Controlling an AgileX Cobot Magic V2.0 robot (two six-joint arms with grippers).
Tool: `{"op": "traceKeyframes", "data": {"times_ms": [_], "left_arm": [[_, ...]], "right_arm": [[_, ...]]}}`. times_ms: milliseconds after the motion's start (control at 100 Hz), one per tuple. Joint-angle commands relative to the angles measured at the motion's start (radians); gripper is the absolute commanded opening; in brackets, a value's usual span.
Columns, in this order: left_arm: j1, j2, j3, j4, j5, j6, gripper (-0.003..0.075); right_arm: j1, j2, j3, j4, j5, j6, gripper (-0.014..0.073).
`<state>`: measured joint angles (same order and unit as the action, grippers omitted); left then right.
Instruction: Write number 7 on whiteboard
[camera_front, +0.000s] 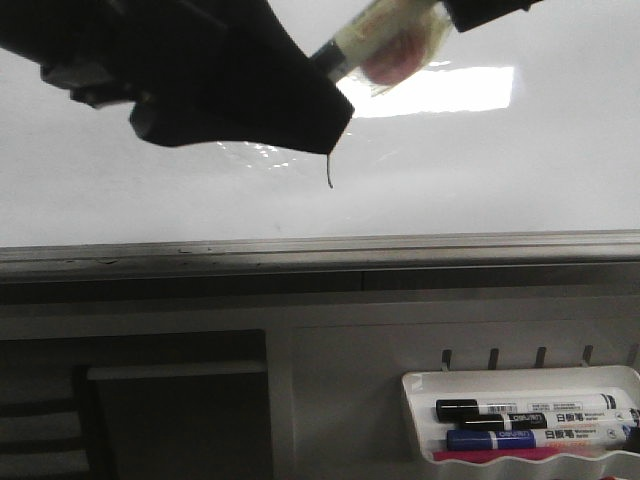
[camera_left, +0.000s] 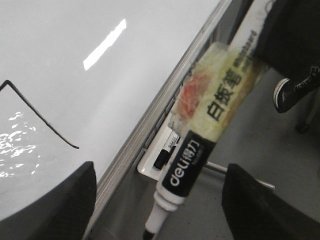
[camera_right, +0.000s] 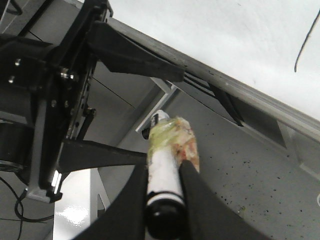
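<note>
**Black ink down: the 7 looks drawn, marker off the board**

Black marker lines form the 7 (camera_left: 37, 117) on the whiteboard (camera_front: 500, 170): in the left wrist view a short bar meets a long slanted stroke at a sharp corner. From the front only the stroke's tail shows, below the left gripper (camera_front: 235, 95); the rest is hidden behind that gripper. The board stands upright, its grey edge strip along the bottom.

Judging from the finished shape, the writing step seems complete, and what remains is likely withdrawing the marker (camera_right: 165, 165) without smudging the ink, perhaps returning it to the tray (camera_front: 520, 415) of spare markers below the board.

The right gripper (camera_right: 162, 200) is clenched around the marker's barrel, fingers pressing both sides. The marker is wrapped in yellowish tape near its middle. Its tip appears clear of the board in the left wrist view.

The left gripper's fingers sit spread apart, with the marker's front end between them; it hangs near the board, in front of the 7.
</note>
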<state>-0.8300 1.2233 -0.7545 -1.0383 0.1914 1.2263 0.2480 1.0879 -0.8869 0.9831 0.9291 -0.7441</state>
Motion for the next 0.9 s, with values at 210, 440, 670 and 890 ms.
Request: {"op": "traceKeyframes", "data": {"times_ms": [210, 440, 670, 890], "left_arm": [[-0.008, 0.016, -0.048, -0.006, -0.029, 0.001, 0.0489], [-0.008, 0.016, -0.066, -0.006, -0.018, 0.001, 0.0437], [-0.008, 0.019, -0.066, -0.006, 0.007, 0.001, 0.0287], [-0.008, 0.044, -0.068, -0.006, 0.007, 0.001, 0.0121]], "right_arm": [[-0.005, -0.012, -0.035, 0.041, -0.008, 0.003, -0.0053], [-0.005, 0.009, -0.035, 0.036, -0.003, 0.012, -0.0053], [-0.005, 0.019, -0.035, 0.036, -0.001, 0.012, -0.0053], [-0.005, 0.019, -0.035, 0.036, 0.005, 0.012, -0.0053]]}}
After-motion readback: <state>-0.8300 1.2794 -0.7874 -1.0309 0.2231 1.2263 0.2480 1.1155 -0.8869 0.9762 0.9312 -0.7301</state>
